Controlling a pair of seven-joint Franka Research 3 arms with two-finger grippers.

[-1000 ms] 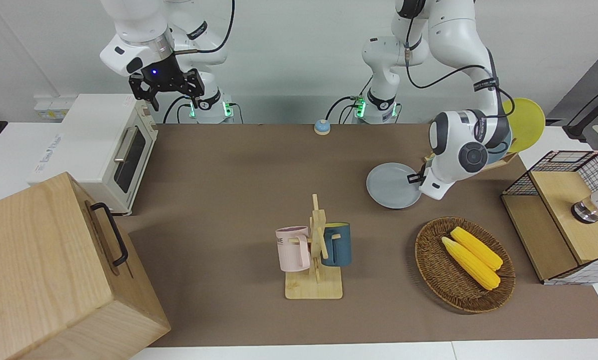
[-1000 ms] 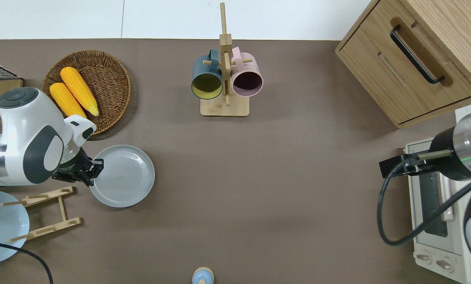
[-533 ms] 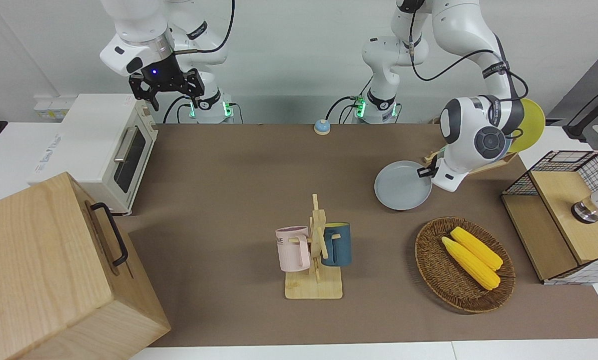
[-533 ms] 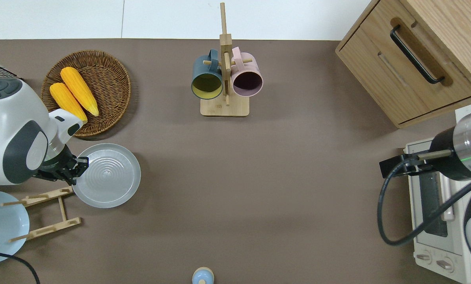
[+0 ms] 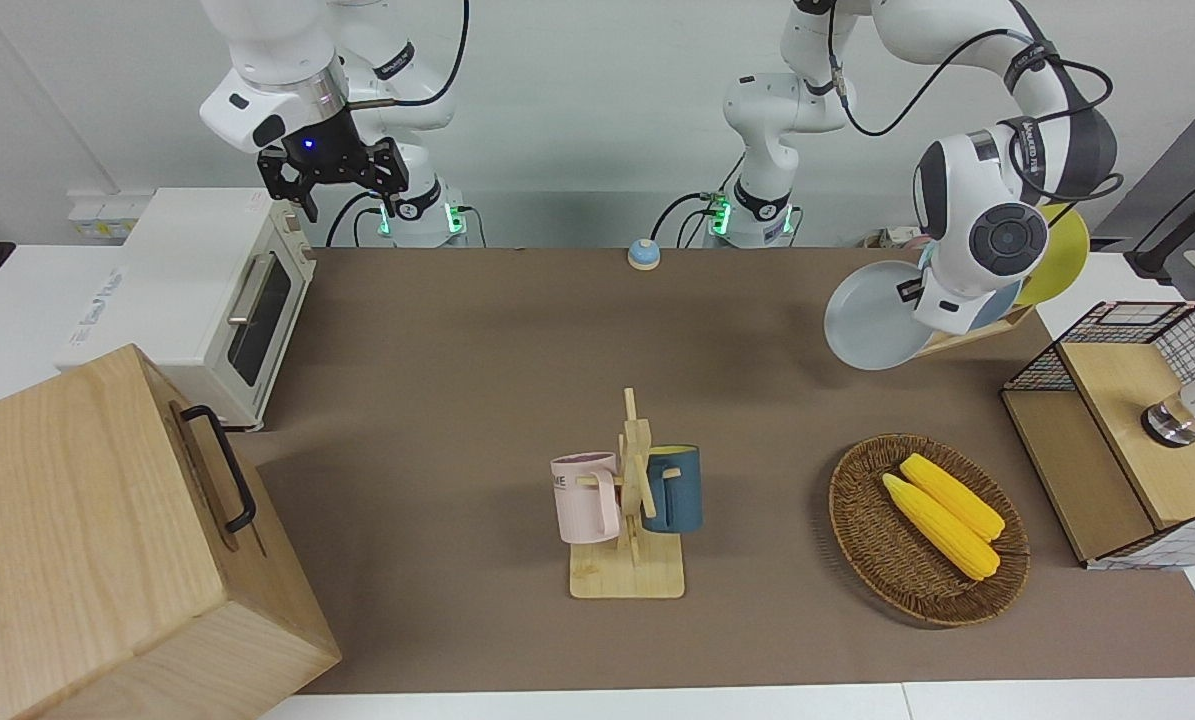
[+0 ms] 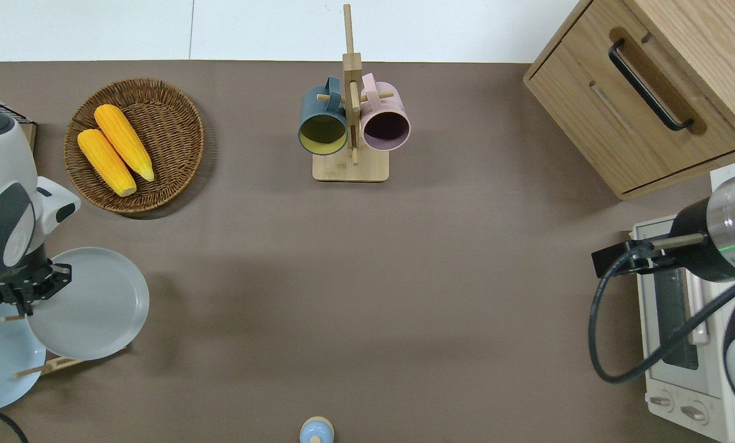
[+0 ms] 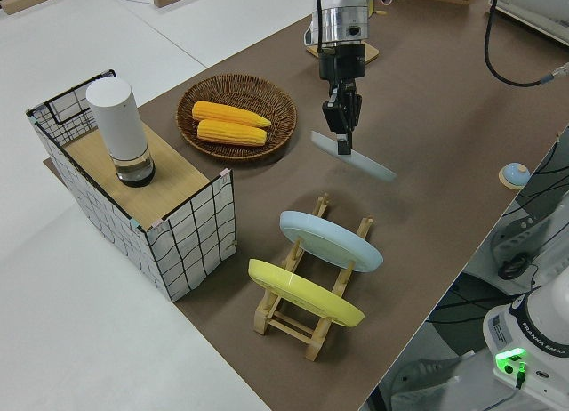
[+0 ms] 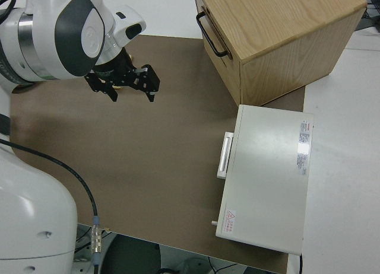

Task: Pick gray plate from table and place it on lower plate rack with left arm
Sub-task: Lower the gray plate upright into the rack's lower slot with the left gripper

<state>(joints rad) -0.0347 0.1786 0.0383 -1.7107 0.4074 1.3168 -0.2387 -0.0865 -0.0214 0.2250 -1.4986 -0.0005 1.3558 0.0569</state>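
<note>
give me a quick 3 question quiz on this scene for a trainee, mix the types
1. True or false: the gray plate is lying flat on the table.
2. Which claw holds it?
A. left claw
B. right claw
3. Fill in: the wicker basket holds two ears of ____.

Key: 1 false, it is held tilted in the air over the lower plate rack. 2 A. 3 corn.

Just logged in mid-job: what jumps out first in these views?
The left gripper holds the gray plate by its rim, tilted in the air over the rack. That rack already carries a blue plate and a yellow plate. Farther from the robots sits a basket with two corn cobs.
</note>
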